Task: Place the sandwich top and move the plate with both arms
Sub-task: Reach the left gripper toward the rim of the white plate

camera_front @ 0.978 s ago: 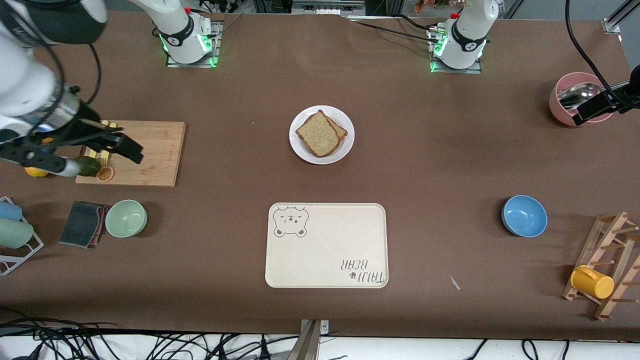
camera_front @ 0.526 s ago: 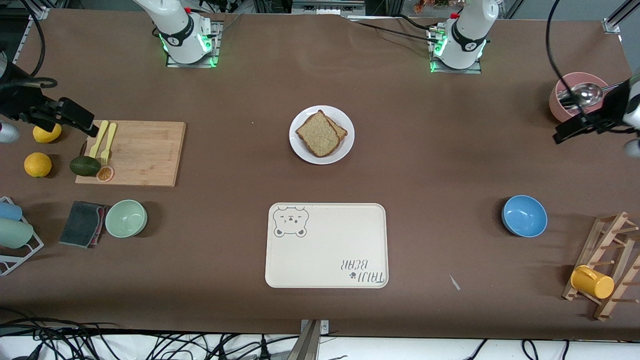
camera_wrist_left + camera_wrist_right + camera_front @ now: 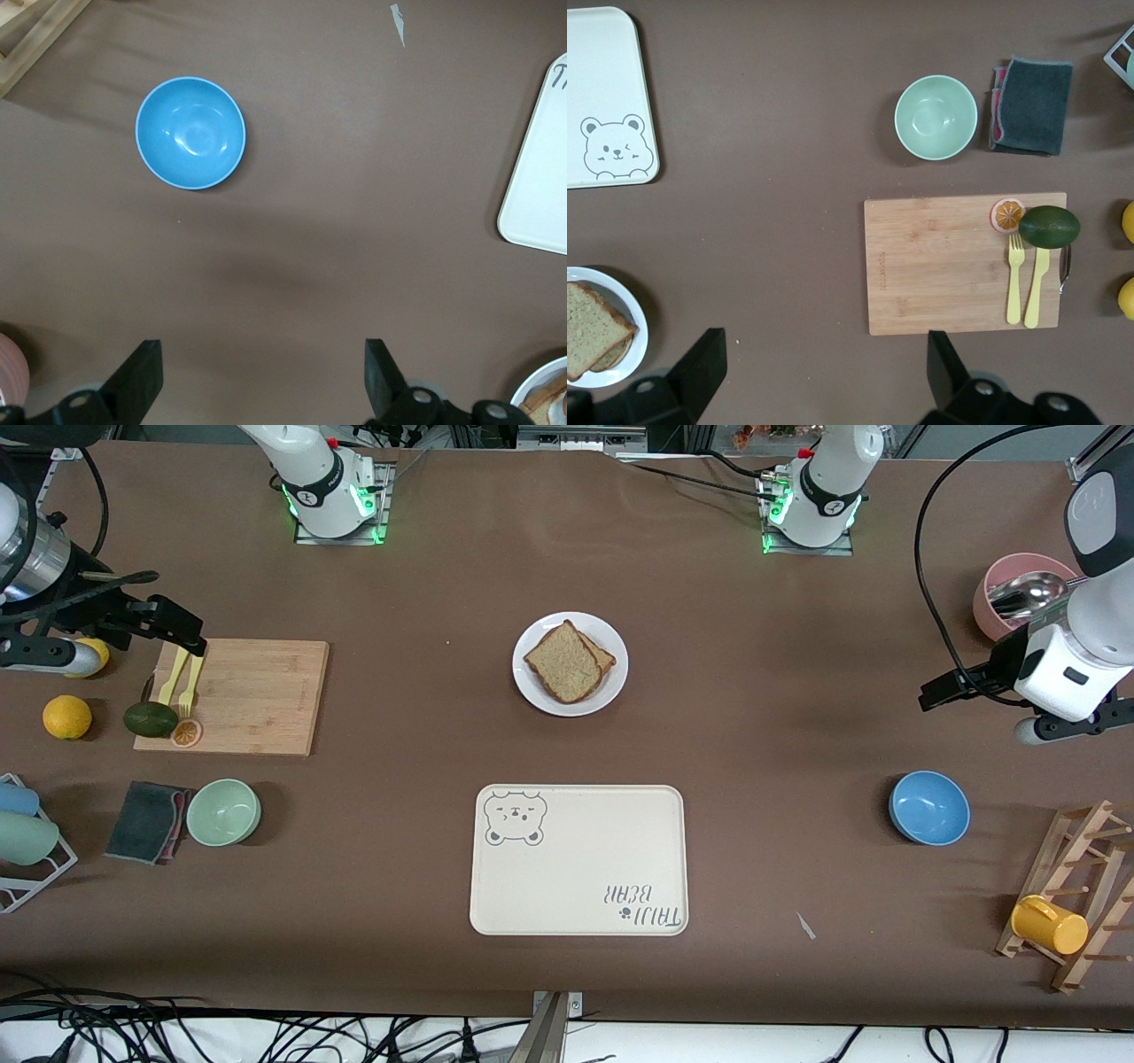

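Observation:
The sandwich top, a speckled tan slice with a brown crust, lies askew on a second slice on the white plate at mid-table. The plate's rim also shows in the right wrist view and in the left wrist view, and the slice in the right wrist view. My right gripper is open and empty, in the air over the cutting board's end. My left gripper is open and empty, over bare table between the pink bowl and the blue bowl.
The cream bear tray lies nearer the camera than the plate. A cutting board with a fork and knife, an avocado and a green bowl are at the right arm's end. A blue bowl, pink bowl and mug rack are at the left arm's end.
The right gripper swung off the board toward the table's end, then came partly back. The left gripper moved from over the pink bowl toward mid-table. Bread and plate have not moved.

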Robot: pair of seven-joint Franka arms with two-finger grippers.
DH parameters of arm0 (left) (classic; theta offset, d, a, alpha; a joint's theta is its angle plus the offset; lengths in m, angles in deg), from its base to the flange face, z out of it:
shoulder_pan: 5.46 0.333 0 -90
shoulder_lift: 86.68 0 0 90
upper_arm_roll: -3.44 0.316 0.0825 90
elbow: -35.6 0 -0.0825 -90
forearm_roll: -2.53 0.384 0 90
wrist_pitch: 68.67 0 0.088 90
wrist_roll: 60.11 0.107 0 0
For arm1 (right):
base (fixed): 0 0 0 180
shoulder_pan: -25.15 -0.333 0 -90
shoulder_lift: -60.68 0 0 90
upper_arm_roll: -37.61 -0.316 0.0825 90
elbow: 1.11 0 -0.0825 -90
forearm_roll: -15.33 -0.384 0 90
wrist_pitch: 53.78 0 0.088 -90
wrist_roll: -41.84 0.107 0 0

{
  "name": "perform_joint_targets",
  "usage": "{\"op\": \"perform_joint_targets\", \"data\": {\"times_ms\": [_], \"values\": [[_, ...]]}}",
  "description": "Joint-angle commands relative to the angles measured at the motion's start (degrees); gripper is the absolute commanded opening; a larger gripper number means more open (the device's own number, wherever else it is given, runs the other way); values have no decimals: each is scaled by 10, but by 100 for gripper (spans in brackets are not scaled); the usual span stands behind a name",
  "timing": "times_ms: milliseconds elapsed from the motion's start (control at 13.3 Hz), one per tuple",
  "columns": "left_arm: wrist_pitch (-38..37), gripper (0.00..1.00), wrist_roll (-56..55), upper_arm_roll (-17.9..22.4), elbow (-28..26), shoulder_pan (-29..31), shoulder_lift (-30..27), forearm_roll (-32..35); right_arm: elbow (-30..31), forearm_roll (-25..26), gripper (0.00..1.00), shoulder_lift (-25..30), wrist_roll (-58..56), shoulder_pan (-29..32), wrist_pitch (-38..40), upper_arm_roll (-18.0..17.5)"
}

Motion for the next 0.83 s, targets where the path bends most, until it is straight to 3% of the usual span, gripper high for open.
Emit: {"op": "perform_joint_targets", "data": {"times_ms": [0, 150, 451, 526, 752], "values": [[-1, 100, -26, 12, 7, -9, -18, -12, 20, 8, 100, 20, -12, 4, -10, -16], [-25, 100, -30, 12, 7, -10, -41, -11, 20, 9, 100, 17, -12, 4, -11, -16], [-24, 100, -56, 5, 2, -12, -34, -22, 19, 30, 100, -5, -7, 2, -21, -16], [-18, 100, -55, 6, -15, -15, -26, -46, 21, 30, 100, -9, -7, 3, -26, -15], [97, 100, -40, 5, -110, -19, -22, -109, 20, 35, 100, -2, -11, 3, -21, -14]]}}
